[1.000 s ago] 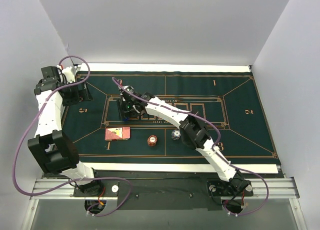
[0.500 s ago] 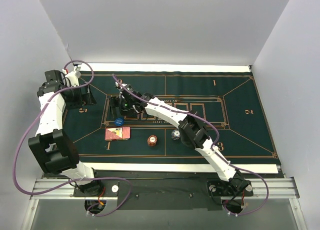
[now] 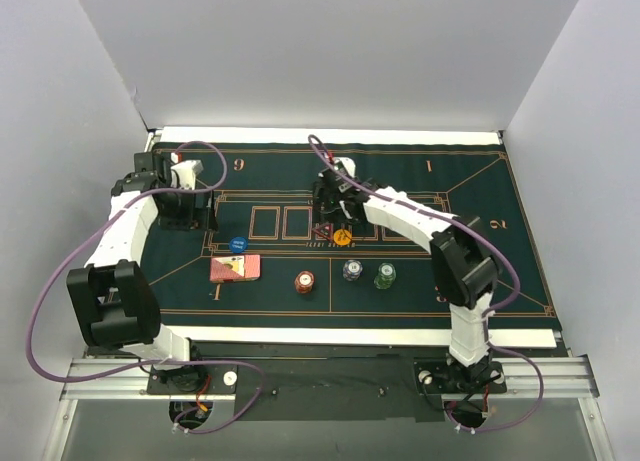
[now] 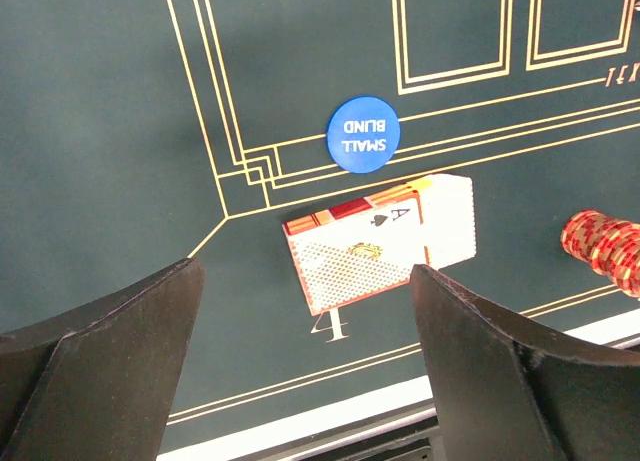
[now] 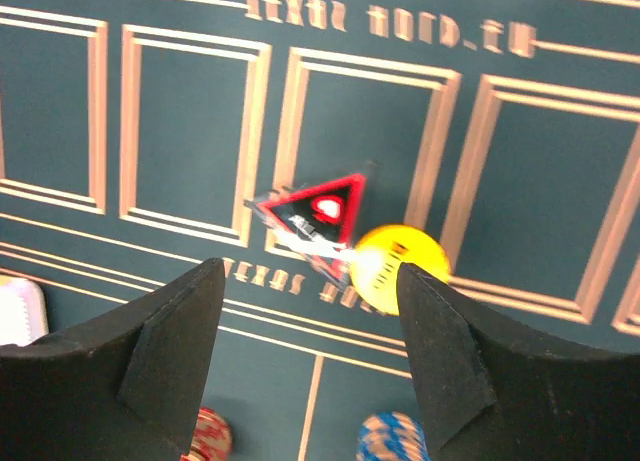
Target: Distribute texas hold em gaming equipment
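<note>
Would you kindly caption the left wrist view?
Open left gripper hovers above a blue disc and a pack of cards.

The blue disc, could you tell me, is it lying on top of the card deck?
No, the blue disc lies flat on the felt mat beside the card deck.

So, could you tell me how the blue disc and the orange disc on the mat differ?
The blue disc reads SMALL BLIND; the orange disc has print too blurred to read. The blue disc lies alone near the card deck; the orange disc sits right beside the red triangular marker. Both are round and lie flat on the felt mat.
</note>
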{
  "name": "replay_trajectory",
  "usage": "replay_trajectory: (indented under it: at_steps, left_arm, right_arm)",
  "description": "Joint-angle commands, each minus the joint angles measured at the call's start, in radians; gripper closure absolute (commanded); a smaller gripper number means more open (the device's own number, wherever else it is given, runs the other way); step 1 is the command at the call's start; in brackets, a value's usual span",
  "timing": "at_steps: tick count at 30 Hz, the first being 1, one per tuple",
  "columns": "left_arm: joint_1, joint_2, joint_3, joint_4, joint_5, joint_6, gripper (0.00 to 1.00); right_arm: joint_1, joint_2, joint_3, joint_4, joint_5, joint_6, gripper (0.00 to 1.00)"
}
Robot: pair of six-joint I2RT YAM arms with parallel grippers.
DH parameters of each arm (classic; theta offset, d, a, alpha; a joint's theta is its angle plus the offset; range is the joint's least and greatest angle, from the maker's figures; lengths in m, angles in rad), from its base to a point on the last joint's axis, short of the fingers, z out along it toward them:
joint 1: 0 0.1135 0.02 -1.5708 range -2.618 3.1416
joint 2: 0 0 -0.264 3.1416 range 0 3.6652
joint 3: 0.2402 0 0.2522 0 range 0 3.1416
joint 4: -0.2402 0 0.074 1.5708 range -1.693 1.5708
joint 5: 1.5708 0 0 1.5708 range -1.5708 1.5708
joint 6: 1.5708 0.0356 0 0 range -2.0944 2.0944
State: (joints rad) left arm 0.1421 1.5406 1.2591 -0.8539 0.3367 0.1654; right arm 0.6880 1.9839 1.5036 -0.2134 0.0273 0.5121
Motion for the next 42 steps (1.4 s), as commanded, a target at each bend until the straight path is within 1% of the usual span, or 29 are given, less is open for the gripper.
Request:
replay_trajectory:
  at_steps: [1, 4, 9, 13, 18, 24, 31, 39, 42]
  left_arm:
    - [0.004, -0.021, 0.029, 0.05, -0.03, 0.022, 0.04]
    - [0.004, -0.011, 0.051, 0.036, -0.025, 0.022, 0.04]
    - [0.004, -0.017, 0.086, 0.029, -0.025, 0.017, 0.04]
    - [0.004, -0.017, 0.106, 0.018, -0.019, 0.01, 0.04]
    - [0.005, -0.022, 0.129, 0.007, -0.021, 0.005, 0.04]
    - [0.005, -0.017, 0.181, -0.013, -0.025, 0.0, 0.04]
    - [0.007, -0.023, 0.2, -0.016, -0.037, -0.003, 0.04]
    - [0.01, -0.031, 0.204, -0.02, -0.048, 0.0, 0.04]
    - [0.011, -0.031, 0.209, -0.023, -0.05, 0.0, 0.04]
  right_arm:
    - [0.013, -0.098, -0.124, -0.049, 0.124, 0.028, 0.38]
    - [0.012, -0.109, -0.155, -0.081, 0.157, 0.032, 0.38]
    - [0.001, -0.109, -0.158, -0.147, 0.186, 0.025, 0.39]
    - [-0.007, -0.102, -0.177, -0.161, 0.191, 0.022, 0.41]
    - [-0.015, -0.065, -0.18, -0.159, 0.183, 0.014, 0.45]
    - [-0.025, -0.019, -0.166, -0.149, 0.171, 0.017, 0.48]
    - [-0.044, 0.012, -0.164, -0.138, 0.146, 0.023, 0.5]
    - [-0.047, 0.056, -0.123, -0.132, 0.151, 0.019, 0.53]
    - [-0.074, 0.092, -0.074, -0.132, 0.158, 0.012, 0.54]
